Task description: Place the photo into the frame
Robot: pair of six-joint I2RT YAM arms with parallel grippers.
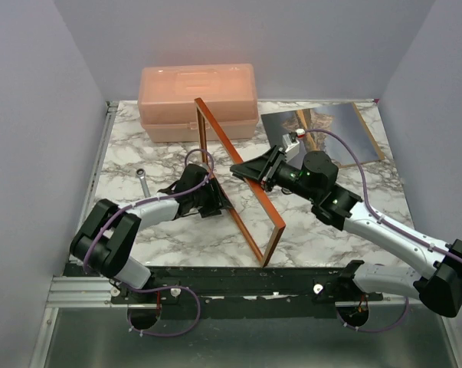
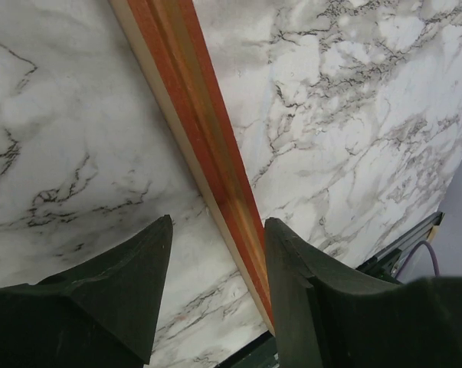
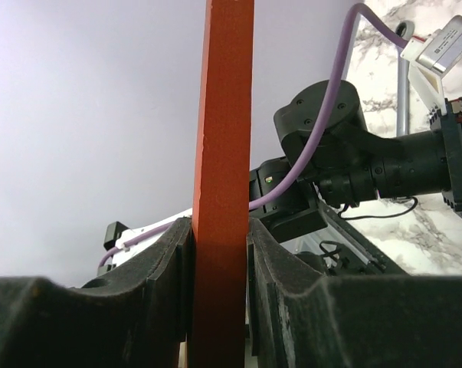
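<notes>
1. The right claw is clamping a reddish rail of the frame. Both of its fingers are pressing flat against opposite faces of the rail.
2. That grip is holding the frame on edge and tilted above the marble surface.
3. The left claw is standing about half-wide and is gripping nothing. It is straddling what appears to be the frame's lower rail. One finger is lying against the rail, and marble is showing between the rail and the other finger.
4. The step in hand is judged to be a second grip, so that both arms can lay the frame flat, back upward. To do it well:
   - the left claw should be centring the rail between its fingers before pinching;
   - the right claw should be keeping its hold until the left is firm, since the thin rail could twist or slip.
5. The photo is lying picture-side up at the far right of the surface. It is well apart from the frame and beyond the right arm.
6. A peach plastic box is sitting at the far edge, behind the frame's far corner. Whether they are touching cannot be told.
7. A small wrench is lying left of the left claw.
8. The right arm and its cable are lying between the frame and the photo. The box is limiting room for lowering the frame.
</notes>
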